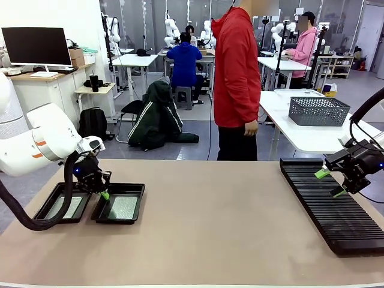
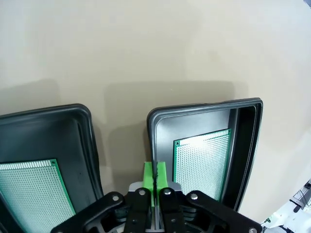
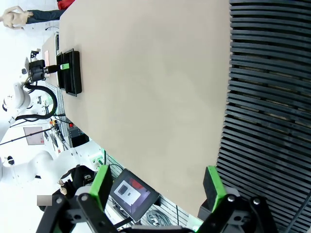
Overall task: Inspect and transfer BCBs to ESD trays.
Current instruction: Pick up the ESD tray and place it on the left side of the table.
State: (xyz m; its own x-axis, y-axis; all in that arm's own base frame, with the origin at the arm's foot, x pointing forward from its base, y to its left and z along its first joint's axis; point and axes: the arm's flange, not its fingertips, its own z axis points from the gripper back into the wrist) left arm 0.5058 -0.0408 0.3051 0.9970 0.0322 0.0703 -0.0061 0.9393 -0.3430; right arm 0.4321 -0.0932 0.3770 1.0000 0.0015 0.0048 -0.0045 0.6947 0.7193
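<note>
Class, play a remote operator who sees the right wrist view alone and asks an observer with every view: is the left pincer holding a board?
Observer: No. The left pincer is shut on the rim of the right-hand ESD tray.
Operator: Are the trays filled?
Observer: Each holds one of the BCBs, lying flat.
Operator: Anyone near?
Observer: A person in red stands at the far side.
Operator: And my pincer?
Observer: The right pincer is open over the slotted rack.

a robotics lab: white robot arms (image 1: 171, 27) at rows of worktables (image 1: 137, 60).
</note>
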